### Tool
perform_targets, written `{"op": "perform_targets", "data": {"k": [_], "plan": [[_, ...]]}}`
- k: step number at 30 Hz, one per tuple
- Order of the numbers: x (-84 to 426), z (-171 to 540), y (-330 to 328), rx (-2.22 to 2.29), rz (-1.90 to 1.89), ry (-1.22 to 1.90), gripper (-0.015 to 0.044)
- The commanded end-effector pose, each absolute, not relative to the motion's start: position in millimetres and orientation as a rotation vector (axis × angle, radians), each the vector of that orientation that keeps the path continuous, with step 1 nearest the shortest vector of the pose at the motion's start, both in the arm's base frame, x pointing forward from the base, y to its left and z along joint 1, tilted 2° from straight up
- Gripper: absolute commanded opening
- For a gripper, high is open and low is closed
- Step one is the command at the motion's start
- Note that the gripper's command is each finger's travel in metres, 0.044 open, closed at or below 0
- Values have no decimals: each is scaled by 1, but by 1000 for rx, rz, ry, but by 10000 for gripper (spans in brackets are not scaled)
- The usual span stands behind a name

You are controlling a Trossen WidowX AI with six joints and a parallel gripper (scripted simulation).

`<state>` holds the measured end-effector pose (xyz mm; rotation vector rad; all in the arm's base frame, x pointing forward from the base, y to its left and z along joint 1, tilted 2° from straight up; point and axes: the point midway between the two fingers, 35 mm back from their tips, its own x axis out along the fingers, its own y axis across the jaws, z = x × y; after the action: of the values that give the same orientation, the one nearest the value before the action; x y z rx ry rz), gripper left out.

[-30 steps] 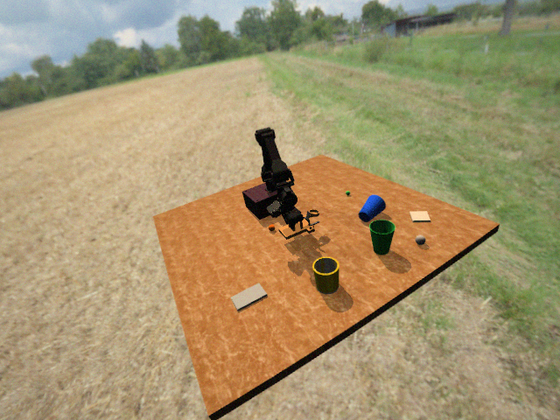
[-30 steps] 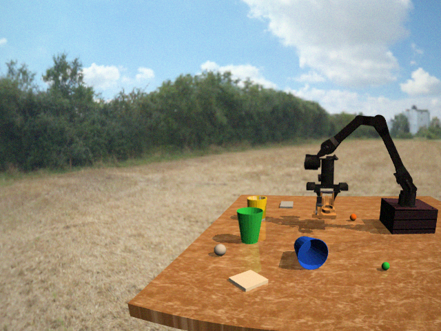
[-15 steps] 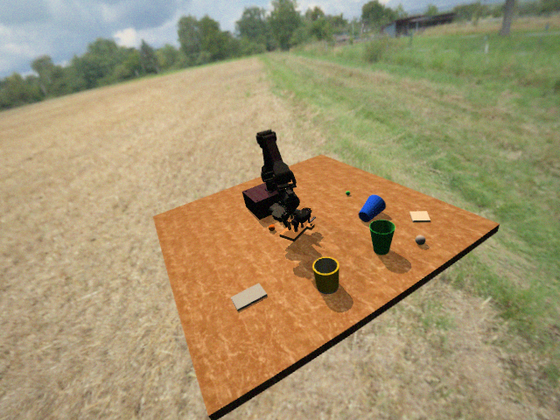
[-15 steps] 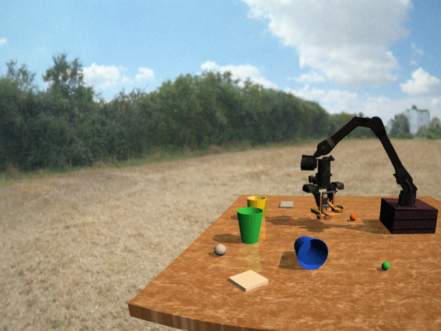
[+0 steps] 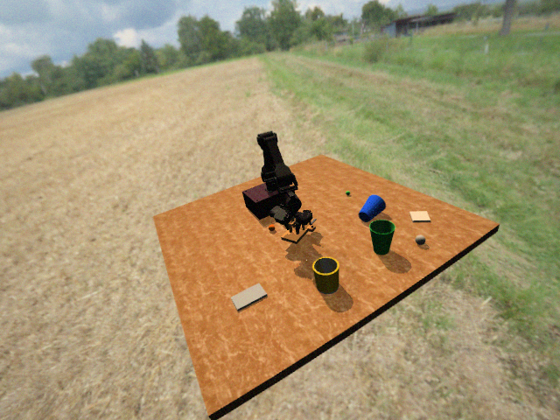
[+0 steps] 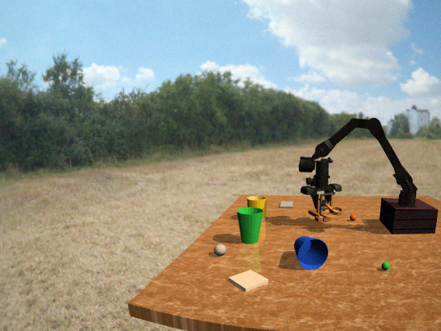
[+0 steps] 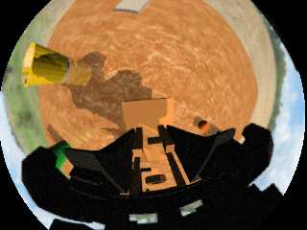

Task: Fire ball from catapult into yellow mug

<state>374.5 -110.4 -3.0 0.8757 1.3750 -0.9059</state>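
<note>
The small wooden catapult (image 5: pixel 296 235) (image 6: pixel 329 214) (image 7: pixel 146 111) is held a little above the table in front of the robot's base. My gripper (image 5: pixel 298 224) (image 6: pixel 322 206) (image 7: pixel 150 129) points straight down and is shut on the catapult's frame. An orange ball (image 5: pixel 271 227) (image 6: pixel 353 216) (image 7: pixel 203 126) lies on the table just beside the catapult, outside the fingers. The yellow mug (image 5: pixel 325 273) (image 6: pixel 257 201) (image 7: pixel 45 71) stands upright a short way in front of the catapult, toward the table's near edge in the top view.
A green mug (image 5: pixel 381 235) (image 6: pixel 249 225) (image 7: pixel 59 153) stands upright and a blue mug (image 5: pixel 372 207) (image 6: pixel 311 252) lies on its side. A green ball (image 5: pixel 347 192) (image 6: pixel 385 265), a grey ball (image 5: pixel 420 239) (image 6: pixel 220 249), a tan tile (image 5: pixel 420 215) (image 6: pixel 248 280) and a grey tile (image 5: pixel 248 296) (image 6: pixel 286 204) lie about. The dark base block (image 5: pixel 257 200) (image 6: pixel 407 215) stands behind.
</note>
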Motion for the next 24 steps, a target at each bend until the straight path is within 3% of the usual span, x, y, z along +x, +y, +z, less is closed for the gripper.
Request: {"op": "perform_targets", "data": {"k": [1, 24], "plan": [[374, -9, -110, 873, -899, 1380, 0], [375, -37, -111, 875, -905, 1375, 0]]}}
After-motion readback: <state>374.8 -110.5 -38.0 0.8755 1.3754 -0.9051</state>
